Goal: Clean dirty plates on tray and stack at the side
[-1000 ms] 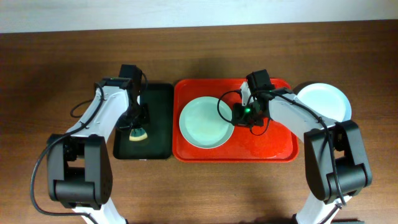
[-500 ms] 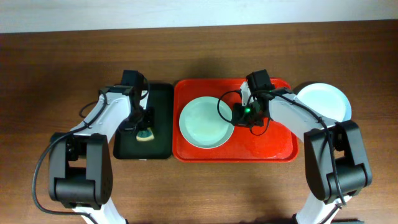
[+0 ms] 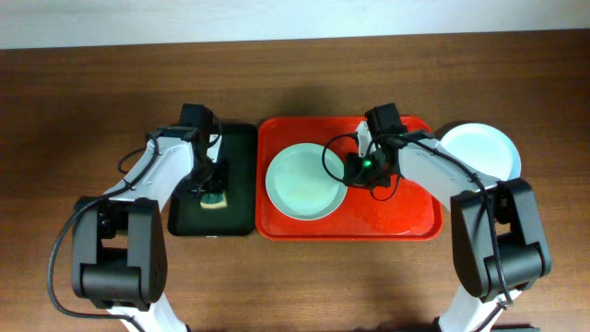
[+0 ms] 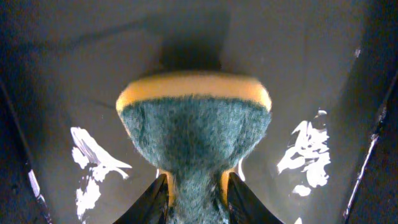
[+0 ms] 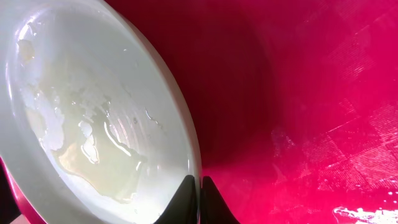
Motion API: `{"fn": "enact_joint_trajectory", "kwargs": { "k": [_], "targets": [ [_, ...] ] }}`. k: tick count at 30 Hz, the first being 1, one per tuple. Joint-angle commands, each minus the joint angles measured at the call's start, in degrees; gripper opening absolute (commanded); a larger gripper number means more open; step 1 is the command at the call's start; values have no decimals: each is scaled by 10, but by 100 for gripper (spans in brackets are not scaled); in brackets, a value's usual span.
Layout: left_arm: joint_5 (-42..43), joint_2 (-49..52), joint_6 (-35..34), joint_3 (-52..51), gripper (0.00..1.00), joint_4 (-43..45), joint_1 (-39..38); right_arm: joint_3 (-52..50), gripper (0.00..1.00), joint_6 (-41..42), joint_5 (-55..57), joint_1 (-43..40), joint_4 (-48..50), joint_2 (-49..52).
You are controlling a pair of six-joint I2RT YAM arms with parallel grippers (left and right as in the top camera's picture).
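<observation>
The left gripper (image 4: 198,190) is releasing a scouring sponge (image 4: 194,118), its fingers opening at the green pad with the yellow foam facing away, on the black tray (image 3: 238,180) left of centre on the worktop. Over the last second the sponge has shifted slightly toward that tray's right side and the arm has swung with it, then nearly settled. The right gripper (image 5: 198,186) has not moved: its fingertips are closed on the right rim of the mint-green plate (image 3: 300,184), which lies in the left half of the red tray (image 3: 406,217) at the worktop's centre. A wet, yellowish film shows on the plate, so it probably needs more wiping. A second pale plate (image 3: 479,149) sits off the tray toward the right edge. The left gripper's opening suggests the sponge is being left on the black tray.
</observation>
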Motion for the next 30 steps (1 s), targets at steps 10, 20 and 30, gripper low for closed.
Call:
{"fn": "enact_joint_trajectory", "kwargs": {
  "k": [10,20,30],
  "targets": [
    [-9,-136,-25,149,97,-75,56,5,13,-7,3,0,0,4],
    [-7,-185,-73,170,99,-84,170,4,22,-7,6,0,2,4],
    [-7,-185,-73,170,99,-84,169,3,26,-7,35,13,13,12]
  ]
}}
